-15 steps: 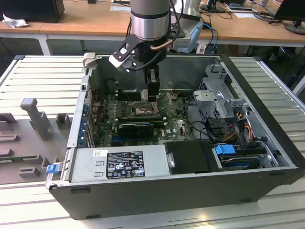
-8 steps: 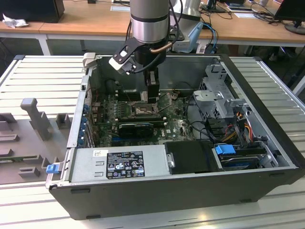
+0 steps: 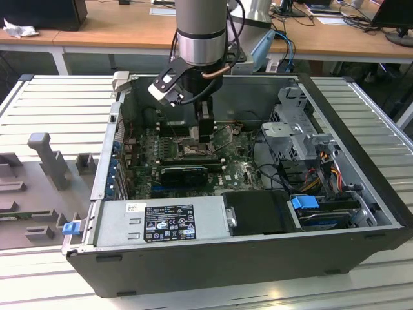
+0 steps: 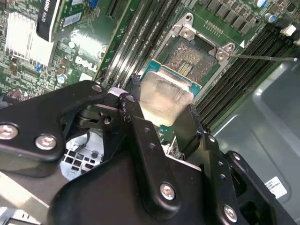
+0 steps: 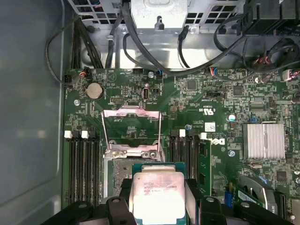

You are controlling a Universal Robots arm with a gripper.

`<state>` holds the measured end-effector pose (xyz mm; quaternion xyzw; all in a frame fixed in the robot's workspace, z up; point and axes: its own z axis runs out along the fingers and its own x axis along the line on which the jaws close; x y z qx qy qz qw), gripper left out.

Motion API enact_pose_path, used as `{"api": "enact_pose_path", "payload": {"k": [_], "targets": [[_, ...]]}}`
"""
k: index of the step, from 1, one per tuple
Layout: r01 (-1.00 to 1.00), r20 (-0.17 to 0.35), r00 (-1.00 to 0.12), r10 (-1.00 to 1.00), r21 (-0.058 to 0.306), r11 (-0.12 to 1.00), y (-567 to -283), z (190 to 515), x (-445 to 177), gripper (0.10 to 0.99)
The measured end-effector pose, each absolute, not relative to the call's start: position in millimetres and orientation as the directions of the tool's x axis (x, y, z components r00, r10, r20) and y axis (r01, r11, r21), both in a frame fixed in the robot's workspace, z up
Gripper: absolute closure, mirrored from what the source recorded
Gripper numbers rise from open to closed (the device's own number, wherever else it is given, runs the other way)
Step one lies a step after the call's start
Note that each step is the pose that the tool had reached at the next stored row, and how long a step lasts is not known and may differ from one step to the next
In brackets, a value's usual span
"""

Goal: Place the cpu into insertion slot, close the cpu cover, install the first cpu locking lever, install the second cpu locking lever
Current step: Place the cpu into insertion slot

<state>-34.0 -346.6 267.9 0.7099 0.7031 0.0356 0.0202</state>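
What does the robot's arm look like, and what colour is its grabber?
The arm is a fat round tube, shiny silver-grey with dark bands. A coppery cable curls beside its wrist, next to a small black box with a white label. The gripper is matte black, built from chunky flat plates joined with silver screws.

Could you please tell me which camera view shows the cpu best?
The first wrist view: the cpu faces the camera squarely, clamped in the gripper. The second wrist view shows it slanted, its top washed by glare. In the exterior view the gripper blocks it.
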Motion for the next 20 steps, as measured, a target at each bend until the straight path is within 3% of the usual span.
{"api": "enact_pose_path", "payload": {"k": [20], "targets": [[0.997,0.024,0.009,1.000,0.077,-0.011,-345.0,259.4,-35.2,0.557]]}}
